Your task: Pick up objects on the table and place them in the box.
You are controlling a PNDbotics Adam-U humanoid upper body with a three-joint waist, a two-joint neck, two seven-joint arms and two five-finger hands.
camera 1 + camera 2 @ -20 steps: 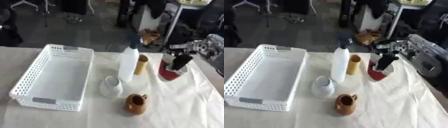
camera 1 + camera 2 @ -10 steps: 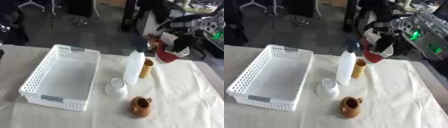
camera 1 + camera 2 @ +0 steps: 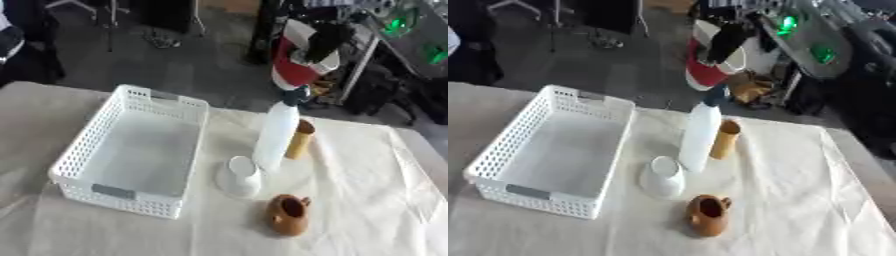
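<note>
The right hand [image 3: 325,39] pinched what looked like a red-and-white cup [image 3: 297,62] aloft; it ought to travel left, lowering over the empty basket [image 3: 114,117] before letting go.

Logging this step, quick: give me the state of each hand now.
Left hand: not in view.
Right hand: fingers closed on the red and white cup, lifted above the table.
</note>
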